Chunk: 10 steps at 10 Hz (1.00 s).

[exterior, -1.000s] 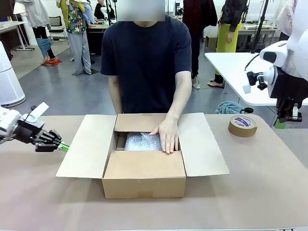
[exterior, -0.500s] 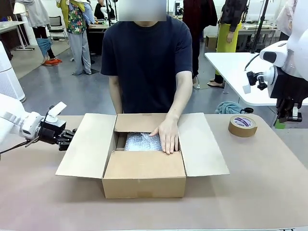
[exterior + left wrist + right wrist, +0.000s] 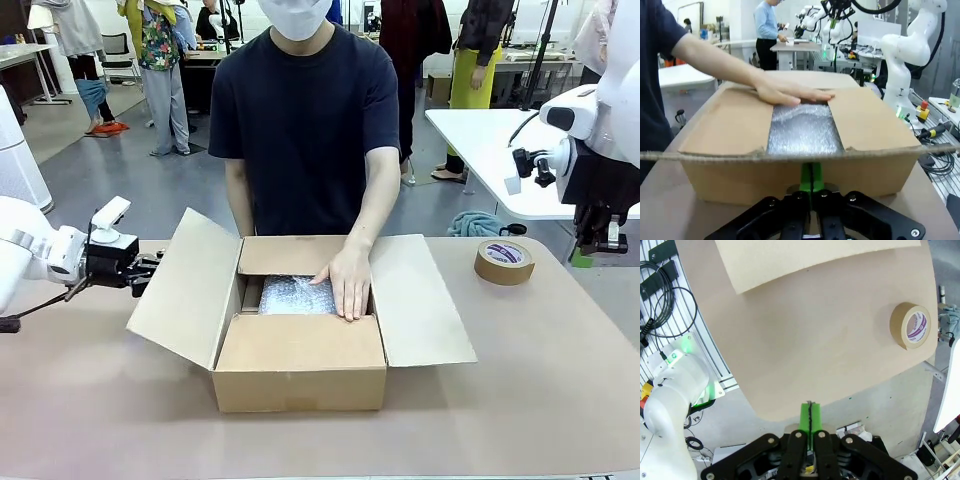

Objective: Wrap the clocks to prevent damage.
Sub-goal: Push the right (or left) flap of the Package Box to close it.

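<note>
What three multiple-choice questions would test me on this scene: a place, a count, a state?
1. The tape roll is: A on the table beside the box; B in the box; C on the floor.
2. The bubble wrap is pressed by: A no hand; B one hand; C two hands.
3. The box's left flap is: A flat; B taped shut; C tilted up.
Answers: A, it lies on the table; B, one hand rests there; C, it slopes upward by the left gripper.
</note>
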Tool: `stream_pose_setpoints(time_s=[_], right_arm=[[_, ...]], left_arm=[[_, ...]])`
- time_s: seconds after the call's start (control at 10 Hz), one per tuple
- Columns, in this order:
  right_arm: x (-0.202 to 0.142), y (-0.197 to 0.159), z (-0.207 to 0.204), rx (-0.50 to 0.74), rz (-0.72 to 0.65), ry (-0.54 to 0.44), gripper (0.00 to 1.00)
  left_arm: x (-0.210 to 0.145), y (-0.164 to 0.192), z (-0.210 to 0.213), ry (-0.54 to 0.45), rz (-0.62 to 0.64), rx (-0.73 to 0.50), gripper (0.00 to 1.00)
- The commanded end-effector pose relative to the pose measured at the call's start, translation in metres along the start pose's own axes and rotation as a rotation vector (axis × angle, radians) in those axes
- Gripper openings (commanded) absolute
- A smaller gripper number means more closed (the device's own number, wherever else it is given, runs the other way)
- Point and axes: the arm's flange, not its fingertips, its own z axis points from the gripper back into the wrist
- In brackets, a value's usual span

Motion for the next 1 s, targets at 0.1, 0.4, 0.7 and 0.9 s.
stream_pose_setpoints(time_s=[0.1,0.4,0.7,0.9], right_arm=[[0.002,0.0,-0.001,0.006,-0.015,0.0,0.01],[0.002,0.0,-0.001,0.006,-0.015,0.0,0.01],[0.002,0.0,-0.001,0.006,-0.015,0.0,0.01],[0.002,0.0,-0.001,0.006,-0.015,0.0,0.01]], left_arm=[[0.001,-0.003,-0.03,-0.042,-0.079,-0.006,0.0],[0.012,0.008,-0.073,-0.018,-0.103,-0.026,0.0],[0.013,0.018,-0.107,0.036,-0.123,-0.023,0.0],[-0.002,0.027,-0.108,0.062,-0.092,-0.026,0.0]])
